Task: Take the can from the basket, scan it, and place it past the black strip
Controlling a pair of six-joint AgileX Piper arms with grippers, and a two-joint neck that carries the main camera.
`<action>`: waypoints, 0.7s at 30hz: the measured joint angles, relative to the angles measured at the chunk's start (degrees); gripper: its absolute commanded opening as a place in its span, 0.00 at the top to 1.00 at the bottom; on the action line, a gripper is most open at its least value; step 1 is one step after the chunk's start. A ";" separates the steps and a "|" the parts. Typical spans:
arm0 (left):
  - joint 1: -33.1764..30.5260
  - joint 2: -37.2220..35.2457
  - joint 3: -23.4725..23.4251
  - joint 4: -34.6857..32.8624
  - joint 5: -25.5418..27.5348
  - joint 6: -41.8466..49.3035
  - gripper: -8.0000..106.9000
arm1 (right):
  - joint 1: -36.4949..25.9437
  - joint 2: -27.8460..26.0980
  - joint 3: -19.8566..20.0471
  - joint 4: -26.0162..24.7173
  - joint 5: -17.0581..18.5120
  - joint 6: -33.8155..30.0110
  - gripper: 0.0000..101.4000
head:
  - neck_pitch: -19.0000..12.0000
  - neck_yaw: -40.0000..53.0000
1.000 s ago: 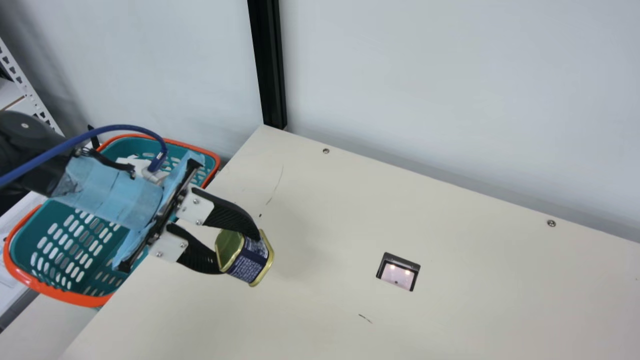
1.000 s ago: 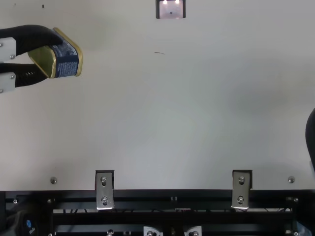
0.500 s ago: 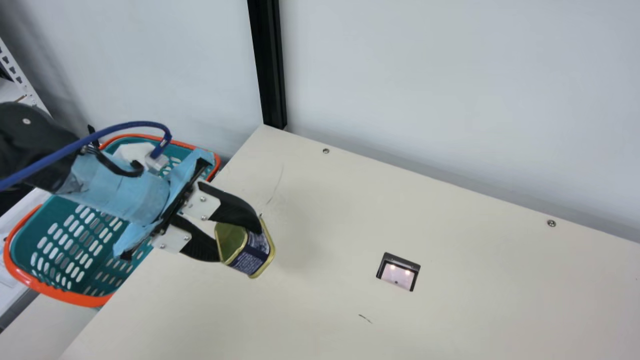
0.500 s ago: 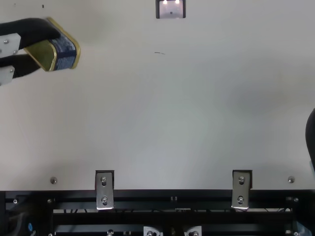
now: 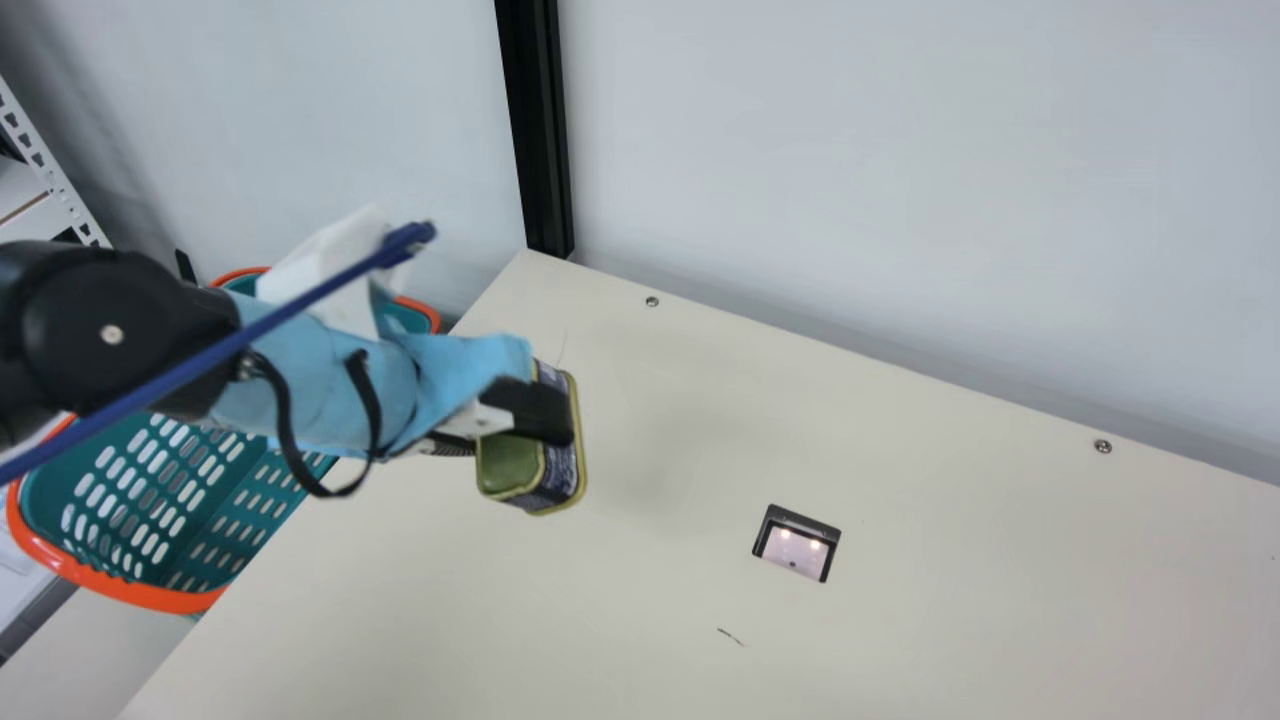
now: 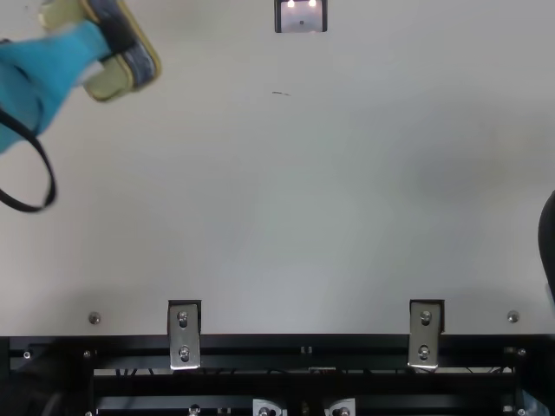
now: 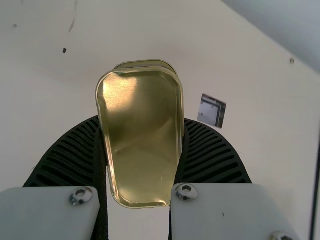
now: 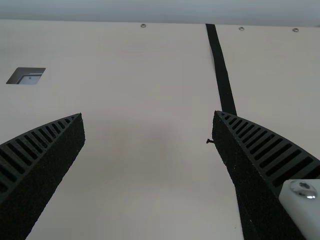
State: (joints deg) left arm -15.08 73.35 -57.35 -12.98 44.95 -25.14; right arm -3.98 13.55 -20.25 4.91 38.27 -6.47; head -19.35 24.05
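The cream table [image 5: 900, 630] runs from the basket's side, past the scanner, to the far side of the black strip, and the job looks roughly a third done. The basket [image 5: 150, 598] stands beside one edge, and its step is finished, since the can is out and over the table. The black strip [image 8: 220, 65], seen in the right wrist view, marks the last stretch, which is still to be done. The right claw [image 8: 148, 114] has its fingers spread wide with nothing between them. The left claw [image 7: 141, 122] is clamped on the can [image 5: 510, 465], one finger on each side, holding it tilted between basket and scanner. The scanner [image 5: 795, 552], a small lit window set in the table, is well apart from the can, so the scan seems yet to come; after that, carrying it past the strip and letting go remain.
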 measured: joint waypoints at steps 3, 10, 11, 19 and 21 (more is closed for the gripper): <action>-4.47 0.85 -1.85 5.29 3.62 1.45 0.84 | 0.00 0.00 0.00 0.00 0.00 0.00 0.00 | 0.00 0.00; -11.85 2.95 -5.82 11.50 9.28 5.51 0.84 | 0.00 0.00 0.00 0.00 0.00 0.00 0.00 | -0.29 -2.64; -12.46 3.17 -6.40 11.65 9.82 6.15 0.84 | 0.00 0.00 0.00 0.00 0.00 0.00 0.00 | 0.00 -3.81; -14.63 5.49 -9.41 11.31 13.25 12.53 0.84 | 0.00 0.00 0.00 0.00 0.00 0.00 0.00 | 0.59 -14.37; -14.89 6.04 -9.82 10.88 13.80 14.45 0.84 | 0.00 0.00 0.00 0.00 0.00 0.00 0.00 | 0.88 -17.01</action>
State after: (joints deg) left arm -29.97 79.39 -67.18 -2.10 58.75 -10.69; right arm -3.98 13.55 -20.25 4.91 38.27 -6.47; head -18.48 7.04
